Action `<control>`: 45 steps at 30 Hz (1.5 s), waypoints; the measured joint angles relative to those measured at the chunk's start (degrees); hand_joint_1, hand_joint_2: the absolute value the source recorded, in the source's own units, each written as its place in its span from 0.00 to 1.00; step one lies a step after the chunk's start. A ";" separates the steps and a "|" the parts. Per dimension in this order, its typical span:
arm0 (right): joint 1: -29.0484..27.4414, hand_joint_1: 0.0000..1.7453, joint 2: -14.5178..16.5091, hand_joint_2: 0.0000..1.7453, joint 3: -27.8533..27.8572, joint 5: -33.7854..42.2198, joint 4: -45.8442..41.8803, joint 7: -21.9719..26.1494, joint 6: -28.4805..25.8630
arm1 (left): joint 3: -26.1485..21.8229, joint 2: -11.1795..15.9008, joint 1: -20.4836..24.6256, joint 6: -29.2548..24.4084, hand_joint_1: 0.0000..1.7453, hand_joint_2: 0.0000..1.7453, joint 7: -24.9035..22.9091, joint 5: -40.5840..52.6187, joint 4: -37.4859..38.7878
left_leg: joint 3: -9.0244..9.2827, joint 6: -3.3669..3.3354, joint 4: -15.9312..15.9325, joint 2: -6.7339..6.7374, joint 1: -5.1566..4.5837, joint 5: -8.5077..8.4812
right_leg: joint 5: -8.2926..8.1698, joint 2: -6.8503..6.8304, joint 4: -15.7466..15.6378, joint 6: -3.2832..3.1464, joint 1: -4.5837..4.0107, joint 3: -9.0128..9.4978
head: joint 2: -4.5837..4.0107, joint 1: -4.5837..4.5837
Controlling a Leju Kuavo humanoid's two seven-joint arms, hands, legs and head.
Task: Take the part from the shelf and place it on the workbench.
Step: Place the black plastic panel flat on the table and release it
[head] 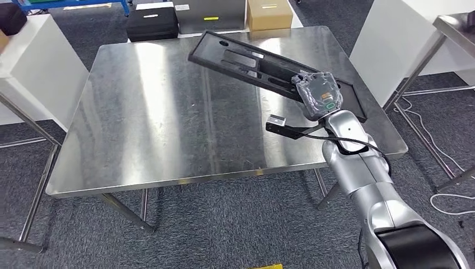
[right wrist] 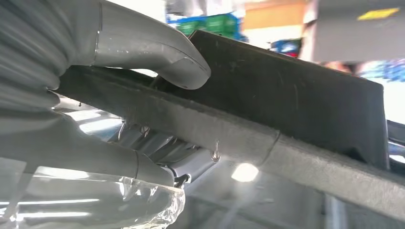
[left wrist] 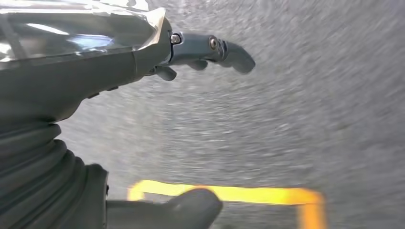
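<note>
Long flat black plastic part with cut-outs (head: 252,61) already off the shelf and over the far right of the brushed steel workbench (head: 157,123), clamped at its near end by right hand (head: 318,94), fingers on top and thumb beneath, looks tilted, so judged late in task with only set-down and release left. Near end close to table's right edge, wide bare steel to the left and toward the near edge for lowering; boxes beyond far edge (head: 269,14) apart from it. Left hand (left wrist: 200,50) over grey floor, fingers apart, holding nothing.
</note>
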State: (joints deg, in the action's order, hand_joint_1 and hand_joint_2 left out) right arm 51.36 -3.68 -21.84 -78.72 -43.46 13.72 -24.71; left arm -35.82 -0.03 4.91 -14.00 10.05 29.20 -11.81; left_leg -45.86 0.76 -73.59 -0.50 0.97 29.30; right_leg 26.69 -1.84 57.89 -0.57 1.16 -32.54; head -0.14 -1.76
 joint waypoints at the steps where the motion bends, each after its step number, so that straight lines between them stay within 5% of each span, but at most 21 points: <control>1: 0.28 0.93 0.23 1.00 -0.54 0.06 0.62 0.52 0.04 | -0.90 -0.11 -0.02 -1.37 0.00 1.00 3.74 -1.20 -0.09 | -0.35 0.14 -0.36 0.30 0.15 -0.45 | 0.13 -0.65 0.02 -0.06 -0.05 0.07 | 0.00 -0.01; 3: 0.74 0.93 0.57 1.00 -1.36 0.60 1.67 1.75 -0.13 | -2.80 -0.25 -0.06 -4.12 0.00 1.00 11.54 -3.38 -0.41 | 2.18 0.07 4.82 1.42 0.24 -3.67 | 0.53 -1.94 0.03 0.11 -0.12 0.40 | -0.01 -0.02; 5: 1.50 0.93 0.74 1.00 -2.11 1.27 2.72 3.20 -0.66 | -4.69 -0.37 -0.02 -5.74 0.00 1.00 17.85 -4.69 -0.72 | 6.00 -0.60 11.93 4.07 -0.27 -6.29 | 1.09 -3.14 0.06 0.64 -0.55 0.81 | 0.00 -0.01; 7: 2.50 0.93 1.16 1.00 -3.14 1.64 4.13 4.60 -1.49 | -6.20 -0.49 -0.04 -4.42 0.00 1.00 20.90 -5.45 -0.82 | 7.35 -1.46 14.71 5.00 -0.87 -6.67 | 1.51 -4.34 -0.04 1.22 -1.08 1.12 | 0.01 0.13; 9: 3.41 0.93 1.98 1.00 -4.47 1.73 5.60 5.74 -2.15 | -7.33 -0.62 -0.20 -1.40 0.00 1.00 22.33 -5.90 -0.82 | 7.48 -2.20 15.17 3.56 -0.80 -6.78 | 1.88 -5.05 -0.22 1.76 -1.30 1.38 | 0.01 0.26; 11: 4.10 0.93 2.50 1.00 -5.66 2.02 7.02 6.85 -2.77 | -8.06 -0.79 -0.21 0.69 0.00 1.00 23.87 -5.86 -0.82 | 8.07 -2.96 15.96 2.33 -0.50 -7.10 | 3.12 -2.76 1.79 1.93 -1.20 0.64 | -0.01 0.30; 13: 4.63 0.93 2.54 1.00 -6.62 2.64 8.87 7.85 -3.54 | -8.58 -0.90 0.02 1.85 0.00 1.00 24.88 -5.81 -0.83 | 8.38 -3.53 16.31 0.96 -0.36 -7.24 | 5.64 0.45 8.40 1.56 -0.86 -2.64 | 0.00 0.41; 15: 4.87 0.93 2.38 1.00 -7.48 3.13 10.79 8.31 -4.07 | -9.12 -0.96 0.03 2.01 0.00 1.00 25.44 -5.71 -0.83 | 8.44 -3.74 16.28 -0.51 -0.32 -7.19 | 7.43 1.46 15.23 1.60 -0.60 -6.80 | 0.01 0.50; 16: 4.93 0.93 2.29 1.00 -7.85 3.25 11.55 8.28 -4.25 | -9.33 -1.00 -0.09 1.76 0.00 1.00 25.71 -5.60 -0.82 | 8.48 -3.74 16.24 -1.15 -0.31 -7.15 | 7.10 1.56 16.06 2.01 -0.47 -7.81 | 0.01 0.51; 18: 5.29 0.93 2.14 1.00 -8.46 3.03 12.78 7.20 -4.97 | -9.65 -1.06 -0.31 0.85 0.00 1.00 26.20 -5.15 -0.82 | 8.52 -3.51 15.99 -2.09 -0.23 -6.98 | 4.02 1.60 11.31 3.28 -0.10 -6.61 | 0.01 0.50; 20: 6.24 0.46 1.93 0.50 -9.14 2.10 14.29 4.63 -5.75 | -9.99 -1.00 -0.39 -0.37 0.00 1.00 26.72 -4.50 -0.82 | 8.30 -2.90 15.33 -2.70 -0.33 -6.57 | 0.71 1.73 4.10 4.05 0.28 -3.79 | 0.01 0.55; 22: 7.19 0.00 1.46 0.00 -9.81 1.28 15.93 2.22 -5.98 | -10.26 -0.84 -0.49 -1.18 0.00 1.00 27.18 -3.94 -0.83 | 7.96 -2.77 14.74 -3.00 -0.55 -6.17 | -0.53 1.90 1.12 3.60 0.46 -2.46 | 0.01 0.55; 26: 8.38 0.00 -0.14 0.00 -10.22 1.00 18.49 0.66 -5.69 | -10.47 -0.43 -1.01 -1.15 0.00 1.00 27.18 -2.86 -0.83 | 8.04 -4.01 14.74 -2.76 -0.59 -6.17 | -0.79 2.21 1.06 2.90 0.18 -2.30 | 0.01 0.52; 30: 9.04 0.00 -1.48 0.00 -10.53 0.67 20.26 0.12 -5.68 | -10.47 -0.29 -1.02 -0.21 0.00 0.00 26.79 -1.67 -0.82 | 8.30 -3.97 14.95 -2.33 -0.48 -6.21 | -0.83 2.64 1.10 2.78 -0.07 -2.31 | 0.01 0.52; 38: 9.72 0.00 -2.45 0.00 -10.92 0.53 21.56 0.05 -5.62 | -11.06 -0.26 -0.99 -0.83 0.00 0.00 26.04 -2.12 -0.83 | 8.38 -2.09 15.04 -2.03 -0.26 -6.06 | -0.72 2.72 1.14 2.28 -0.41 -2.31 | 0.01 0.56; 45: 10.41 0.00 -2.12 0.00 -11.29 -0.22 22.14 0.55 -5.17 | -11.81 -0.26 -0.97 -2.01 0.00 0.00 25.70 -2.11 -0.82 | 8.38 -2.01 15.01 -2.02 -0.67 -6.05 | -0.72 2.70 1.08 2.25 -0.37 -2.32 | 0.01 0.56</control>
State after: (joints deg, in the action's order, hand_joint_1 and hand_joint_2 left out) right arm 61.77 -5.80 -33.13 -78.94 -21.32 14.27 -29.88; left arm -47.63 -0.28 3.94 -16.01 35.75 27.09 -12.63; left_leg -37.48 -1.25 -58.58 -2.52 0.29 23.25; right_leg 25.97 0.85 58.96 1.68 0.79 -34.86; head -0.13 -1.20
